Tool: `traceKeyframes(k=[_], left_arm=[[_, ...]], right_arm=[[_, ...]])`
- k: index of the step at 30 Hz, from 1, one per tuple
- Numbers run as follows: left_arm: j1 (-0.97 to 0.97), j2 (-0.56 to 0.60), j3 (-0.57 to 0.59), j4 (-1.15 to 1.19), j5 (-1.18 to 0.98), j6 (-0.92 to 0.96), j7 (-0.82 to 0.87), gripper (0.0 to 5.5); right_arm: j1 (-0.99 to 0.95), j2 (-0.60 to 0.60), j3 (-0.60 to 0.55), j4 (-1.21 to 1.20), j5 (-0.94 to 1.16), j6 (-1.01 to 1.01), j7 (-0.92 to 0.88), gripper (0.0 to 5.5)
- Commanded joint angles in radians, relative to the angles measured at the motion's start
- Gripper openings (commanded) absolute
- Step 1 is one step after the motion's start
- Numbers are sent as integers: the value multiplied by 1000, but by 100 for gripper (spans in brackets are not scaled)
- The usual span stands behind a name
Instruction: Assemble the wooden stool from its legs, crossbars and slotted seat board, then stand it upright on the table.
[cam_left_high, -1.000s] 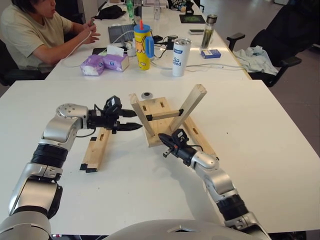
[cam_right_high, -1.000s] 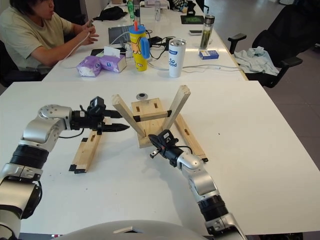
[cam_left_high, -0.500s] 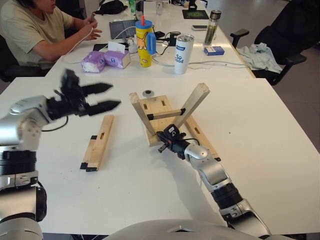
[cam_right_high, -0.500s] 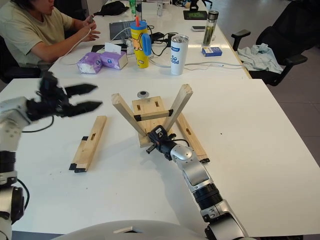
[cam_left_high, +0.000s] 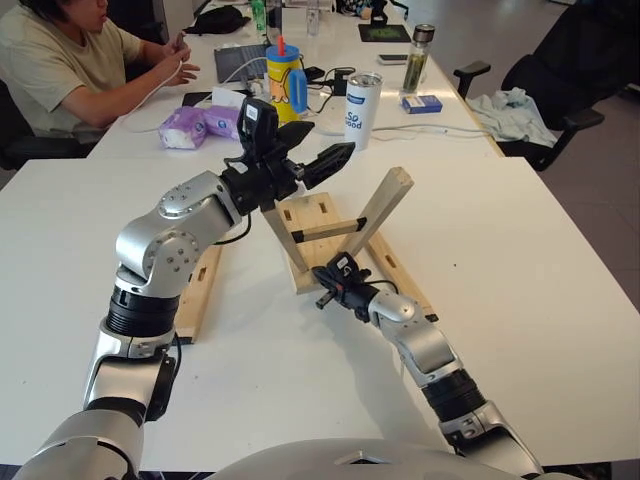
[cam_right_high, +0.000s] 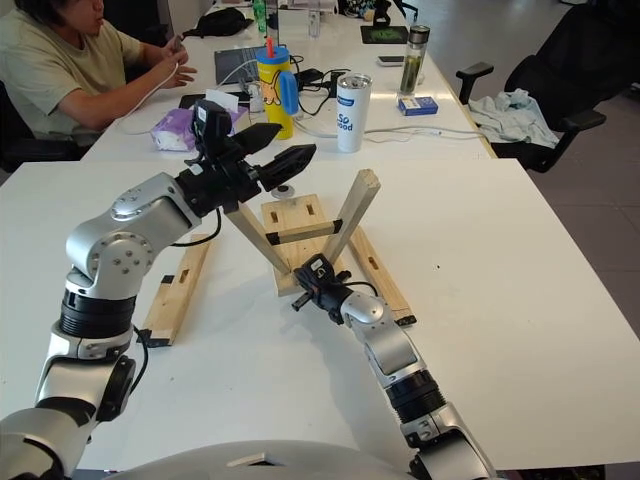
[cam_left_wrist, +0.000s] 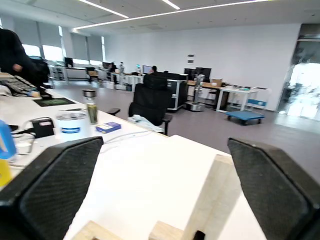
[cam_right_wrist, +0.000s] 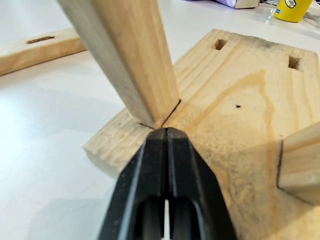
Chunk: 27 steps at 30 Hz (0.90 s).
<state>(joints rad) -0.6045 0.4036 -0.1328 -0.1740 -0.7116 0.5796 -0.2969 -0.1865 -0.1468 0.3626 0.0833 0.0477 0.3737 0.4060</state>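
Note:
The slotted seat board lies flat on the white table. Two legs lean up from it in a V: a left leg and a right leg, joined by a dark-tipped crossbar. My left gripper hangs open in the air above the left leg's top end; in the left wrist view the right leg's top shows between its fingers. My right gripper is shut with nothing in it, its tips at the foot of the left leg on the board.
A spare leg piece lies flat to the left, partly behind my left arm. Another slotted piece lies along the board's right side. A yellow cup, white tumbler and tissue packs stand on the table behind.
My left arm swung out to the left and then came in high over the stool's legs, still open. The right gripper edged closer to the left leg's foot.

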Motion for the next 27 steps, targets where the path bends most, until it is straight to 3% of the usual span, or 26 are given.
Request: traceKeyframes(k=[1,5,7,9,12,15,19,23,27], left_arm=[[-98,-29,142,34,60,-63,93,459],[-318,-106,335,-180,-194,-126,151,459],[-300,-91,327,-222,-227,-52,177,459],[-157,-64,246,-208,-186,88,227,459],[188,-11,-5,-117,-32,256,278,459],[361,-14,-164,-53,109,231,283,459],[213,-48,-116,-88,237,73,286,459],[139,-131,58,-190,226,-79,312,459],[84,-150,151,-305,108,-131,213,459]], right_arm=[[93,-42,15,112,-40,122,-8,0],[97,-39,18,131,-41,113,-5,0],[98,-37,17,134,-40,112,-7,0],[97,-34,19,135,-39,112,-7,0],[88,-32,28,130,-41,119,-1,0],[72,-32,30,128,-41,126,5,0],[73,-33,23,116,-35,130,6,0],[77,-33,15,101,-26,71,19,0],[99,16,-93,-18,91,-103,44,0]])
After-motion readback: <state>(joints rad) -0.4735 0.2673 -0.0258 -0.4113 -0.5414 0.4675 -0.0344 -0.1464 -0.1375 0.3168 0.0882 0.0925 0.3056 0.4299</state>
